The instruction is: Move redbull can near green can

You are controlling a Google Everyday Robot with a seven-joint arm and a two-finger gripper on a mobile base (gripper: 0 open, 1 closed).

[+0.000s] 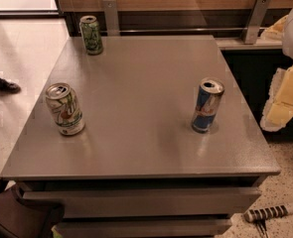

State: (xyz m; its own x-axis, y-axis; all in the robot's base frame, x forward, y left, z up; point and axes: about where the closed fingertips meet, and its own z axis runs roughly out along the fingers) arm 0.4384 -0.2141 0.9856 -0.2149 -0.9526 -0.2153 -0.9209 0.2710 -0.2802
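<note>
The redbull can (pixel 207 105), slim, blue and silver with an open silver top, stands upright on the grey table (pixel 141 68) at the right, towards the front. The green can (pixel 91 34), dark green with a pale pattern, stands upright at the table's far left corner, far from the redbull can. My gripper (pixel 279 114) is at the end of the white and pale yellow arm at the right edge of the view, off the table's right side, to the right of the redbull can and apart from it, holding nothing.
A mostly white can with green and orange swirls (pixel 65 109) stands at the front left. A wooden wall with metal brackets (pixel 255 19) runs behind the table. A person's shoes (pixel 2 85) are on the floor at left. A striped object (pixel 274 212) lies on the floor at front right.
</note>
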